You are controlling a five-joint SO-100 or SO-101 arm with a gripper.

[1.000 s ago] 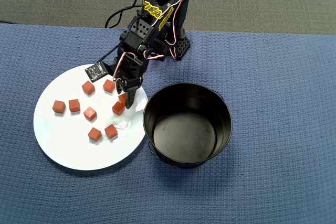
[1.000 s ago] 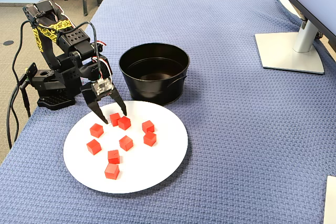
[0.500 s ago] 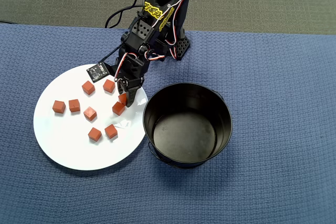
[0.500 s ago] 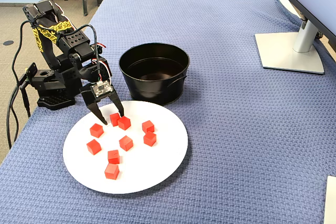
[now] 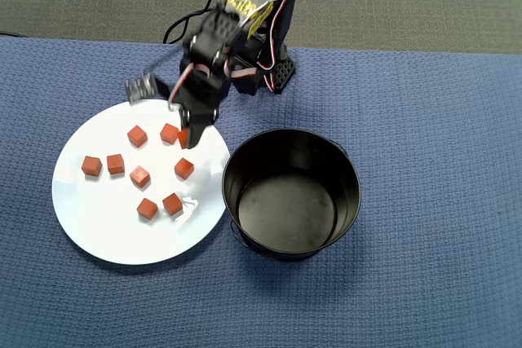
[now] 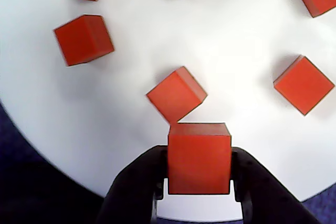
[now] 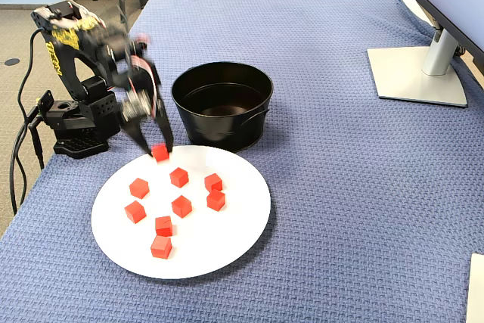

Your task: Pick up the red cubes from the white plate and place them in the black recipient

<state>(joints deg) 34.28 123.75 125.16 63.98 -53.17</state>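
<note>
Red cube (image 6: 199,157) sits squarely between the black fingers (image 6: 137,182) of your gripper (image 7: 159,149) — clamped on two opposite faces, as the wrist view shows plainly. In the fixed view it hangs just clear of the white plate (image 7: 227,240), above the far left part of the rim, with the arm's base (image 7: 72,122) behind it.

Eight more red cubes (image 5: 139,176) lie scattered on the plate; the nearest one (image 6: 176,94) rests just below and ahead of the held cube in the wrist view, apart from it.

Your likely next move is a swing to the right in the fixed view, toward the black recipient (image 7: 257,81), which stands just beyond the plate's far edge and looks empty in the overhead view. The risk I'd watch: the pot's wall rises well above the plate, so if you carry the cube across too low, the fingers or cube could strike the rim and knock the cube loose, or shove the pot. Lift first, then cross. The grip looks centred, though a fast swing could still twist the cube out.

Nothing stands between gripper and pot. A monitor stand (image 7: 420,73) sits far right on the blue cloth (image 7: 340,209), well apart — no obstacle.
</note>
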